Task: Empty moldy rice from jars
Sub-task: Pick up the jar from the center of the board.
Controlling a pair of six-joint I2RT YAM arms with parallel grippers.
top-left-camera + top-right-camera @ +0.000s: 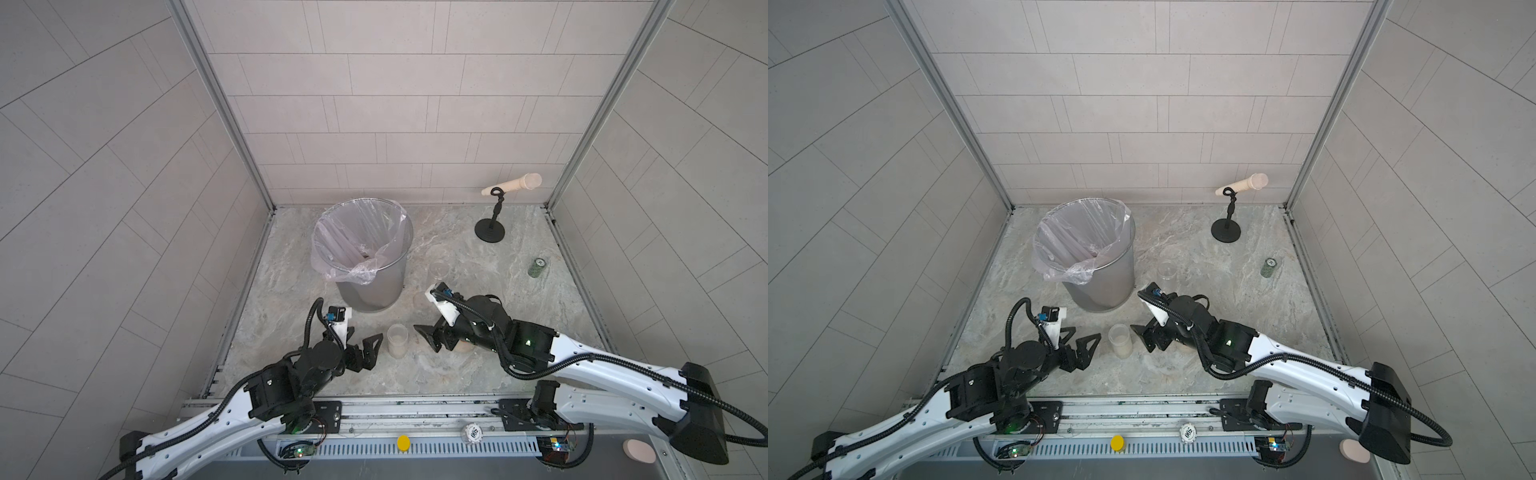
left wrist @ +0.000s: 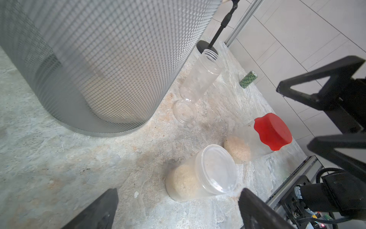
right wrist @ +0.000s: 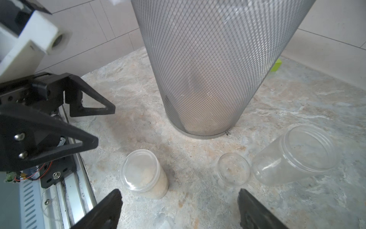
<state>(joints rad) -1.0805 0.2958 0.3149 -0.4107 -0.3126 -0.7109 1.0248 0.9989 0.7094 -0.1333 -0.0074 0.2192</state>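
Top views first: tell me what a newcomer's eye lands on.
The tall mesh bin with its plastic liner stands left of centre. Near the front, a red-lidded jar and a clear-lidded jar both hold rice; an empty jar stands open right of the bin.

marbled tabletop (image 1: pixel 478 257) | mesh bin (image 1: pixel 370 286) | clear-lidded jar (image 2: pixel 200 176) | red-lidded jar (image 2: pixel 257 140) | open jar (image 2: pixel 200 79) | loose lid (image 2: pixel 185 111) | green cylinder (image 1: pixel 539 266) | stand (image 1: pixel 492 228)

Clear glossy plastic jars (image 2: pixel 200 85) – matt metal mesh bin (image 3: pixel 208 69)
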